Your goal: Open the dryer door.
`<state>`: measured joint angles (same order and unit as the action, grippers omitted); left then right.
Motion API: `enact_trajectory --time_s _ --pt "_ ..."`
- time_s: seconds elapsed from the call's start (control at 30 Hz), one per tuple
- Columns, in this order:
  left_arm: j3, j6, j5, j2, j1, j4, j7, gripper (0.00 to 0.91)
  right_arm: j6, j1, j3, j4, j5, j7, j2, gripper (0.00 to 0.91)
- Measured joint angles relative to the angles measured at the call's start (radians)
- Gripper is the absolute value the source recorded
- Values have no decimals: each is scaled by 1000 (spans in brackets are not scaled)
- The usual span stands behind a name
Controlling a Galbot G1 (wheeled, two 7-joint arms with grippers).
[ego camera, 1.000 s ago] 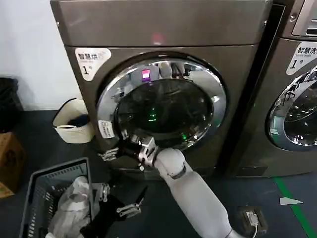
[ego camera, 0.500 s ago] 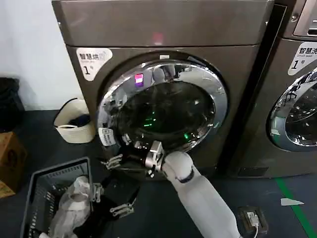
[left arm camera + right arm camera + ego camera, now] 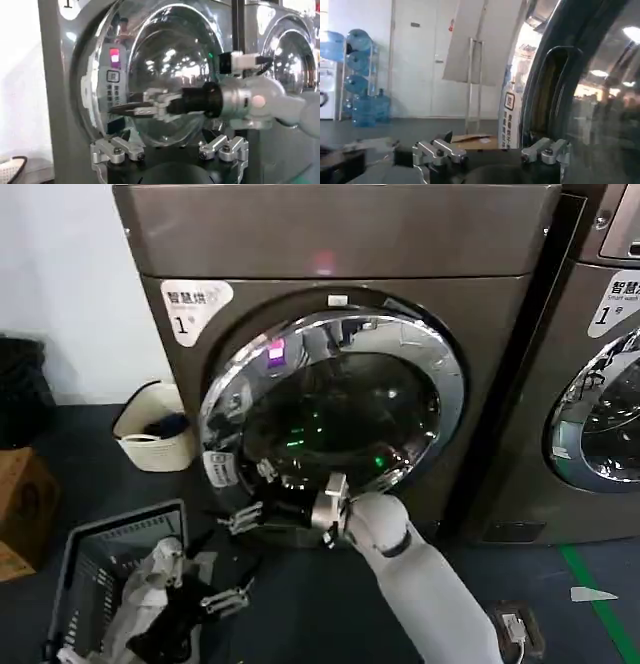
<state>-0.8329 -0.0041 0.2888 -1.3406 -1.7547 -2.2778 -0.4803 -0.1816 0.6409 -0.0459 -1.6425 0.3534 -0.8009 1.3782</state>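
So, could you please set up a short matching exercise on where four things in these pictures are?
Things:
1. right gripper
2. left gripper
3. dryer door
4. second machine

Places:
A. above the grey basket
B. at the door's lower left rim
C. at the head view's right edge
D. on the grey-bronze machine's front

Pairs: 1-B, 2-A, 3-D, 4-C

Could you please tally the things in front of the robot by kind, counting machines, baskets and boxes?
Front-loading machines: 2, the dryer door on one, a paler door on the other
Baskets: 2, grey and cream
Cardboard boxes: 1
Total: 5
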Motion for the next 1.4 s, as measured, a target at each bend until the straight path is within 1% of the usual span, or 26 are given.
enact_trajectory --time_s 0.57,0.77,1.1,1.27,1.4 --pt "-221 28 106 54 47 53 -38 907 5 16 15 -23 6 -70 -25 907" --pt "-278 39 134 82 77 76 -46 907 5 28 30 -35 26 -110 -40 907" --pt "-328 54 189 132 126 109 -65 907 6 57 46 -65 52 -173 -71 907" --pt "-331 50 240 161 148 132 -98 907 24 69 44 -66 51 -214 -86 907" --pt "-324 53 270 186 173 156 -100 907 38 75 48 -68 46 -235 -93 907"
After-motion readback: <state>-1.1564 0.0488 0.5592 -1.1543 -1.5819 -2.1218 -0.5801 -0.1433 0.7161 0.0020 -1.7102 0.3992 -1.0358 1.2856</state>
